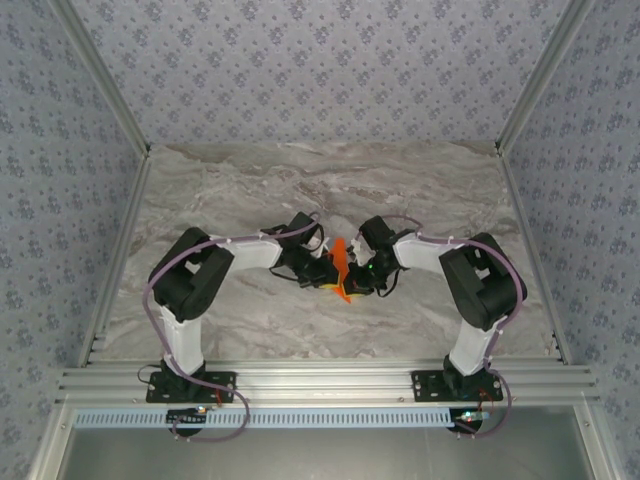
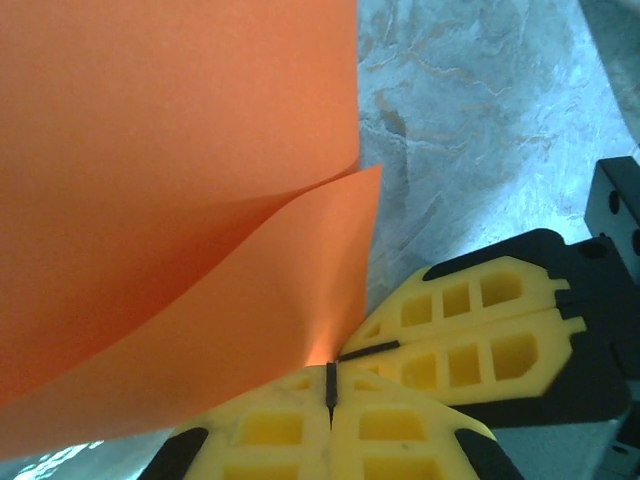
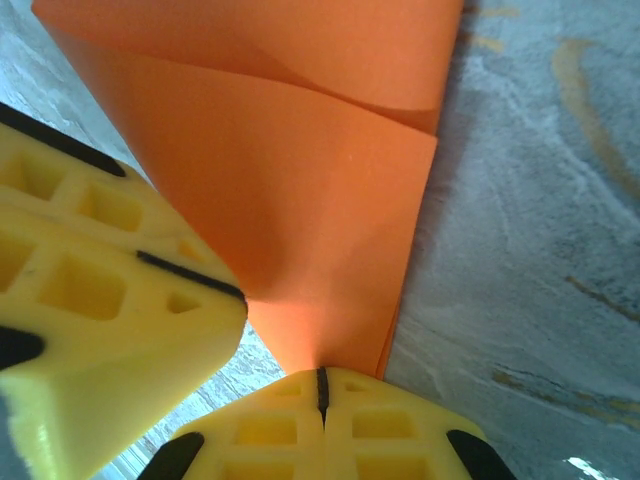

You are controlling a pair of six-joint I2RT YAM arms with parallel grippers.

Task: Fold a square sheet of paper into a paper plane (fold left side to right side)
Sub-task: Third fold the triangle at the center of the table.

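I have the square sheet of paper [image 1: 340, 266] lifted off the marble table [image 1: 300, 190]. It is pinched between both grippers at the middle of the tabletop, a little nearer the near edge than the far wall.

The left gripper [image 2: 330, 378] has its yellow fingers pressed together on the bottom tip of the sheet, where the orange narrows into the seam between them. The right gripper [image 3: 322, 388] comes in from the right and is clamped on that same low tip, with its pads closed tight on the paper. The two sets of fingertips sit just beside each other. I cannot tell whether they actually touch.

The sheet is not flat. It stands up from the grip and curls over itself, so I see two orange layers with their free edges close together but not aligned. One corner pokes out past the other. No sharp crease shows, only a soft bend.

Both arms bend in toward the centre and crowd the paper from left and right. Around the table stand patterned walls [image 1: 320, 60], and an aluminium rail [image 1: 320, 385] runs along the near side, carrying the arm bases.
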